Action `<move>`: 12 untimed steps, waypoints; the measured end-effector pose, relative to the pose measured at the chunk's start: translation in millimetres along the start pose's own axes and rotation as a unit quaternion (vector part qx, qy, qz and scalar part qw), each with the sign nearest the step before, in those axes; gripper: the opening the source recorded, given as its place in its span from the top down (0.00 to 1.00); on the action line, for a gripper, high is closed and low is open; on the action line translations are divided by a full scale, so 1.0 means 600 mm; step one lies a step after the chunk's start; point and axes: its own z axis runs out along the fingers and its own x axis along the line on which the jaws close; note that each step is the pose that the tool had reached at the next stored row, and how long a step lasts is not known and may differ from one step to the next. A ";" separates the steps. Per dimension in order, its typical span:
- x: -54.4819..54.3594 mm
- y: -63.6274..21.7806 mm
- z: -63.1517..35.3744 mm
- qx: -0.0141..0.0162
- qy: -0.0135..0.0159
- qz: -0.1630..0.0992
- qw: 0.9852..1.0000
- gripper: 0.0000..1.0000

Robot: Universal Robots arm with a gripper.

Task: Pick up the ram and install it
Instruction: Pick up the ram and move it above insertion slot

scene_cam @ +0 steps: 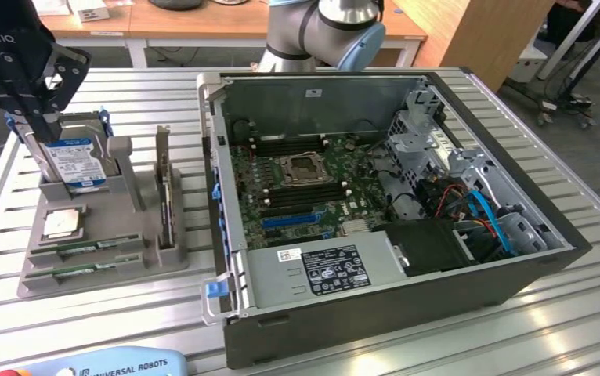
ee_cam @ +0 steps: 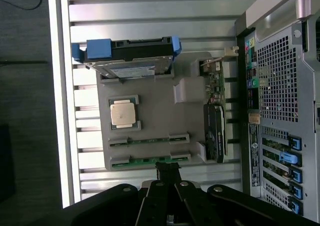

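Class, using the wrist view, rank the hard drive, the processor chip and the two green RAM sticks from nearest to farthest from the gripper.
1. RAM sticks, at the end of the tray closest to the gripper.
2. Processor chip, mid-tray.
3. Hard drive, upright at the far end.

We see our black hand [scene_cam: 31,129] hanging at the exterior view's upper left, with the fingers pointing straight down. Its linkages slope inward from the broad body into a narrow V. In the wrist view the fingertips [ee_cam: 168,169] meet, pressed pad against pad. Our arm [scene_cam: 327,27] rises at the far side, near the middle of the exterior view, its grey and light-blue joint standing upright.
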 end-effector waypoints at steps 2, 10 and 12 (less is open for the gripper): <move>0.000 0.000 0.000 0.000 0.000 0.000 1.000 0.90; 0.000 0.000 0.000 0.000 0.000 -0.005 1.000 0.90; 0.000 0.000 0.000 0.000 0.000 -0.012 1.000 0.90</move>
